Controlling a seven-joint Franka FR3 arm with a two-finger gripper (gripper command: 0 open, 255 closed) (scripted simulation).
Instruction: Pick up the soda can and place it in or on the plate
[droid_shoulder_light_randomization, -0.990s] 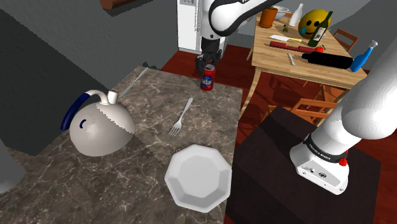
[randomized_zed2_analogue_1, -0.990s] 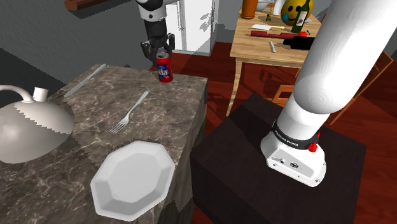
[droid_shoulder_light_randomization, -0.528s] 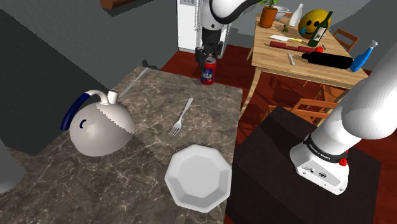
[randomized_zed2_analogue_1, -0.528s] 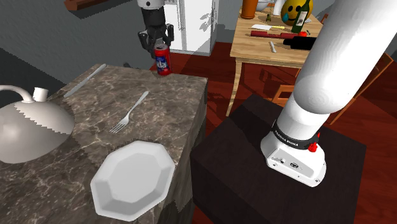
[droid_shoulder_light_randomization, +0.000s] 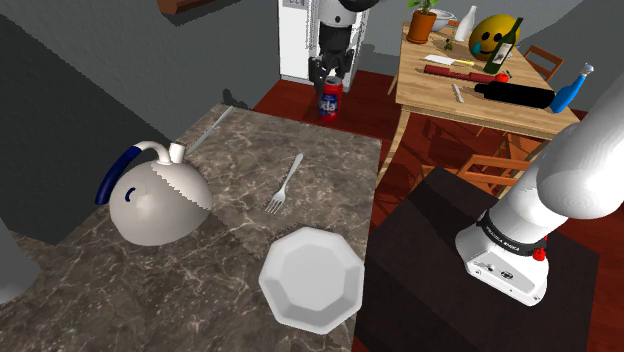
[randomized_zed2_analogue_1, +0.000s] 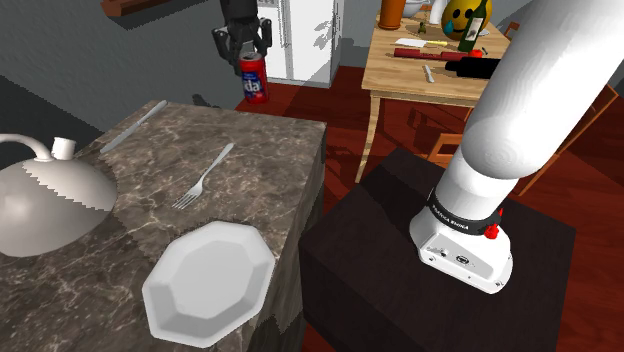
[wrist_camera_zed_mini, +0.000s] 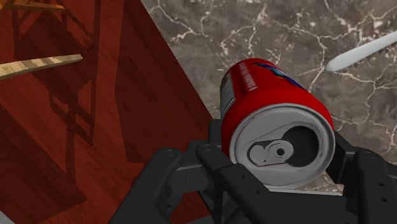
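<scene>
Marble bench (droid_shoulder_light_randomization: 240, 250), wooden floor beyond | fork (droid_shoulder_light_randomization: 285, 183) lies between can and plate (droid_shoulder_light_randomization: 312, 278) – kettle (droid_shoulder_light_randomization: 150, 195) and knife (droid_shoulder_light_randomization: 210, 128) toward the shoulder view's left | can (droid_shoulder_light_randomization: 328, 98) in the air over the bench's far edge – long axis near upright, top toward the gripper (droid_shoulder_light_randomization: 329, 84) | fingers (wrist_camera_zed_mini: 219, 167) clasp its sides

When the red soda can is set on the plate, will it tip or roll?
Upright, the soda can should stand, though the sloped rim of the plate might tilt it. On its side, the round body would likely roll.
</scene>
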